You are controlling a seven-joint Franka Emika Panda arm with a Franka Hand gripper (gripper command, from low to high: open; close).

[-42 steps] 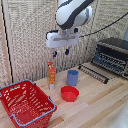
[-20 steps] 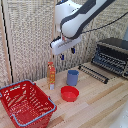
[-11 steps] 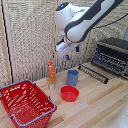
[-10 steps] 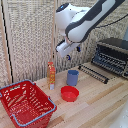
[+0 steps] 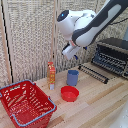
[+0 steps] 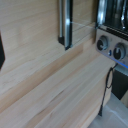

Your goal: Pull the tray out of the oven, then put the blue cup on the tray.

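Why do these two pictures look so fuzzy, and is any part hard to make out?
Exterior view: soft all over and coarse; the arm's hand is smeared, while the blue cup and red bowl read clearly. Wrist view: blurred, the oven knobs hazy, the wood table grain streaked, with a pale glare patch in one corner.

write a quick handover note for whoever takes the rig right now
Gripper: raised above the blue cup, holding nothing; open.
Blue cup: upright on the table, beside the red bowl.
Oven: door down, with its handle out in front.
Done: oven door appears opened.
Left: pull the tray out, grasp the cup and set it on the tray.
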